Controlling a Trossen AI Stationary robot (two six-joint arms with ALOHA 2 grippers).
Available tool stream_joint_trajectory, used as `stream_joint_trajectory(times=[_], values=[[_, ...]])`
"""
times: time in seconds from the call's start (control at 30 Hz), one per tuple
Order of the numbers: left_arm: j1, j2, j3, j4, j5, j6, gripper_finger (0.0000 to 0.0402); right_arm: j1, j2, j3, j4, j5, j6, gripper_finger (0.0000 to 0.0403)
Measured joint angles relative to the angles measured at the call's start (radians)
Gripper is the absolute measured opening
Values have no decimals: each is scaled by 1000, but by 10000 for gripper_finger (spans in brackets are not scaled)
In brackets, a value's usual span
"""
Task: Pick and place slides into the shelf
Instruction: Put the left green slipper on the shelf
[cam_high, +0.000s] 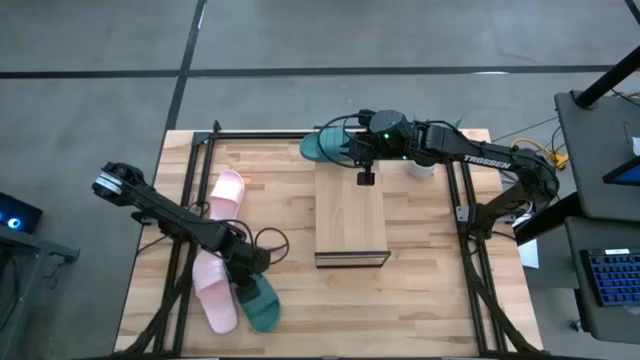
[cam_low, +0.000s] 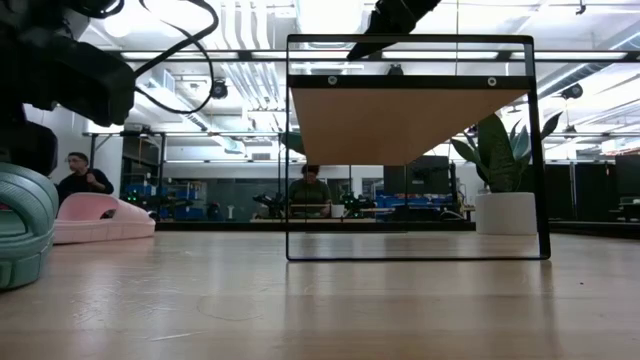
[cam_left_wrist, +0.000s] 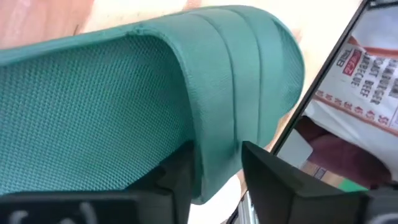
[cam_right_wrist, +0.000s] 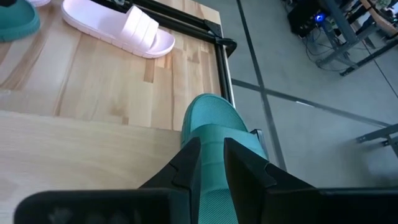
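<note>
Butcher-block tabletop (cam_high: 420, 300) carries the shelf (cam_high: 351, 215) at its centre, long axis running from near edge to far edge, dark open end toward the near edge.

Right gripper (cam_high: 352, 148) sits just beyond the shelf's far end, fingers clamped on the strap of a teal slide (cam_high: 322, 146). That slide lies off the shelf's far-left corner, long axis across the shelf's axis. In the right wrist view the slide (cam_right_wrist: 214, 124) overhangs the table edge.

Left gripper (cam_high: 243, 268) is well to the left of the shelf's open end, fingers closing on the strap of the second teal slide (cam_high: 262, 305).

Two pink slides rest on the table left of the shelf: one (cam_high: 226, 192) farther back, one (cam_high: 213, 290) touching the second teal slide.

Judgement: the left arm is nearer the open end; its slide must travel rightward to reach it.
</note>
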Motion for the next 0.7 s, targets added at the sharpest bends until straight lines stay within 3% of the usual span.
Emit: stream_joint_trajectory(times=[0.27, 0.7], values=[[0, 1, 1, 2, 31, 34, 10, 0, 0, 0, -1, 0, 0, 60], [-1, -68, 55, -43, 97, 172, 2, 10, -6, 0, 1, 0, -16, 59]])
